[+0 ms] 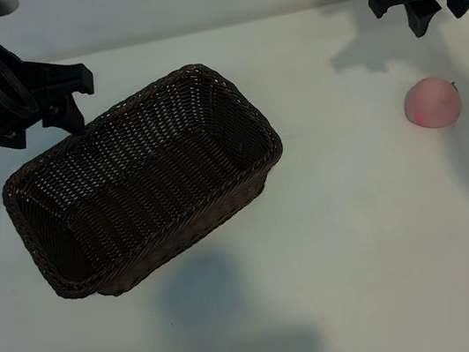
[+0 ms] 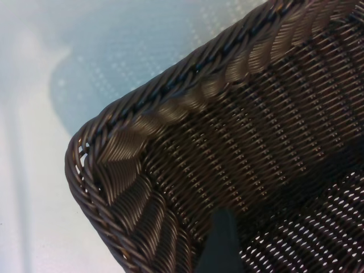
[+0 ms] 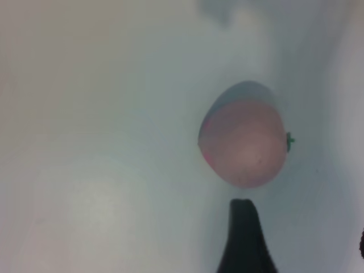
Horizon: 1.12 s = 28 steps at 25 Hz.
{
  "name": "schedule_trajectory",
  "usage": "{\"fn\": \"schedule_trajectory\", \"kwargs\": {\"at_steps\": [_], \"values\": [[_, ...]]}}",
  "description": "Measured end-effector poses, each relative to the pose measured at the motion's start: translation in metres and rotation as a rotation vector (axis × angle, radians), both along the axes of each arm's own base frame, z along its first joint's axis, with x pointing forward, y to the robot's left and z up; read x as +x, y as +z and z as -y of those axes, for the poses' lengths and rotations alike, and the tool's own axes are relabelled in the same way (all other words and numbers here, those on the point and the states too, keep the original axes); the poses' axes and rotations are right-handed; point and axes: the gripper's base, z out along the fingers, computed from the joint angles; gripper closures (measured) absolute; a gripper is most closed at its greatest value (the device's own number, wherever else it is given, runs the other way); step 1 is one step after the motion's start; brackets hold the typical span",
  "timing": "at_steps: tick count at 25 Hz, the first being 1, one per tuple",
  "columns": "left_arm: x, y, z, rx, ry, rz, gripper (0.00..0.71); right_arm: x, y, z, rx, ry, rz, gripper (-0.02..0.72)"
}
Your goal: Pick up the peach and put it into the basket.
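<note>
The basket lies nearest, set askew on the white worktop toward its left side, with nothing inside it. The peach sits on the worktop near the right edge, well apart from the basket. The right gripper hangs above the far right corner, just beyond the peach, fingers open and holding nothing. The left gripper hovers over the basket's far left corner, fingers open as well.
</note>
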Motion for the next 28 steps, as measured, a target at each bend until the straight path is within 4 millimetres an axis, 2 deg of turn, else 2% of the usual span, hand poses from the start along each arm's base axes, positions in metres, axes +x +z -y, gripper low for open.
{"fn": "schedule_trajectory", "kwargs": {"at_steps": [19, 28], "values": [[0.0003, 0.0001, 0.0001, -0.001, 0.0, 0.004, 0.133, -0.0001, 0.0, 0.0001, -0.001, 0.0, -0.001, 0.224], [0.0086, 0.0044, 0.0021, -0.031, 0.01, 0.104, 0.133, -0.0001, 0.0, 0.0001, -0.001, -0.001, -0.001, 0.224]]}}
